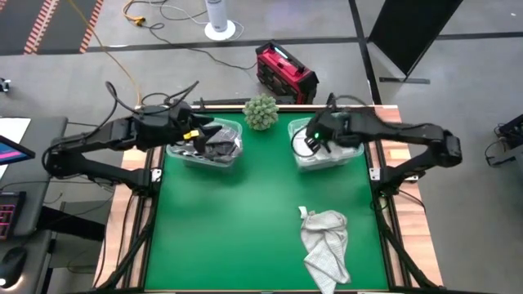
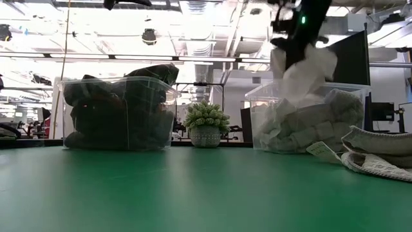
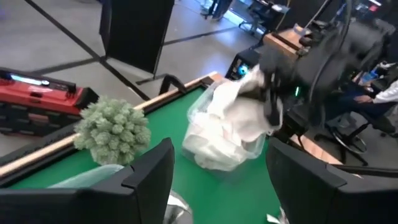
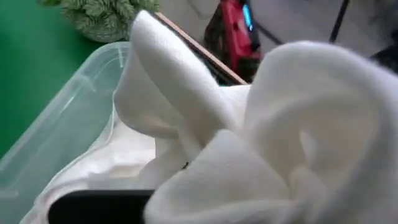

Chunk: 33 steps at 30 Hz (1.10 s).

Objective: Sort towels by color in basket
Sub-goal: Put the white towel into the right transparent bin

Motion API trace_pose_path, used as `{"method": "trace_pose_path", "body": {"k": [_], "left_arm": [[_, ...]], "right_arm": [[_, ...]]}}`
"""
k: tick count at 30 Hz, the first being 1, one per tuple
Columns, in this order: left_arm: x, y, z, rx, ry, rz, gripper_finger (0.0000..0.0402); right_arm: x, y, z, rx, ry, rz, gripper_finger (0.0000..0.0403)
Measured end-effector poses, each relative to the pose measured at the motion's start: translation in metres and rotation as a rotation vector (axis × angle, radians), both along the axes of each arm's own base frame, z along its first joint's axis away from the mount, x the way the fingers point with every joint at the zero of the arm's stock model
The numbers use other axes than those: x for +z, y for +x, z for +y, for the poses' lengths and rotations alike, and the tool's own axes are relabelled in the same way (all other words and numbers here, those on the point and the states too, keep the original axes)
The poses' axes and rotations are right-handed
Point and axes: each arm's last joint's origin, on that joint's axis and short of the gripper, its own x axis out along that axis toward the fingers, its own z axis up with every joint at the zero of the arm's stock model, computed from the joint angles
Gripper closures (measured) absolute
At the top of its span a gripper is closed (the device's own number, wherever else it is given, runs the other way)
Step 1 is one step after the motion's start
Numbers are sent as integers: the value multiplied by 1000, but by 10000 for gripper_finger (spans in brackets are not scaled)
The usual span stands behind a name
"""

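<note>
Up over the clear plastic bin (image 2: pixel 302 122) on the right side of the green table (image 1: pixel 245 220), a soft white towel (image 2: pixel 302 74) hangs from the right gripper (image 2: pixel 293 42). Its fingers are pinched tight on the cloth. The bottom of the towel touches the pile of white and light towels (image 3: pixel 217 143) already lying in that bin. In the right wrist view the white towel fills most of the picture, with the bin's clear rim beside it.

Another towel, light grey and crumpled (image 1: pixel 324 245), lies flat on the table near the front right edge, well apart from both bins.

The other clear plastic bin (image 2: pixel 119 116) sits at the back left and is stuffed with dark grey towels (image 1: pixel 214 145). The left gripper (image 1: pixel 194 135) hovers over this bin, with its two dark fingers (image 3: pixel 149 180) spread apart and nothing between them.

Between the two bins, at the back edge of the table, stands a small fuzzy green plant in a pale pot (image 2: pixel 206 124). Past the table, a red and black box (image 1: pixel 284 72) sits on the grey floor.
</note>
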Motion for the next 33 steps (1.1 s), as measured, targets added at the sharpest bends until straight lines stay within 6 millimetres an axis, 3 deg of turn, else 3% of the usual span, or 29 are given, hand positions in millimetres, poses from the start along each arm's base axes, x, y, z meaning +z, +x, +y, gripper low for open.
{"method": "trace_pose_path", "body": {"k": [4,7,10,14,23,29,33], "left_arm": [[1,-7,0,11,11,8,158],[1,-11,-1,24,15,15,158],[3,-14,-1,31,18,5,158],[2,-14,-1,30,17,7,158],[3,-13,-1,25,-16,-14,158],[2,-13,-1,23,-21,-15,158],[2,-13,-1,23,-21,-15,158]], "right_arm": [[-49,11,6,89,-18,-35,351],[-74,12,8,146,101,-95,339],[-92,4,4,95,220,-128,342],[-100,-6,-9,16,329,-144,353],[-102,-29,-49,-320,367,-211,344],[-102,-28,-58,-220,399,-226,333],[-101,-24,-59,-105,473,-263,294]]}}
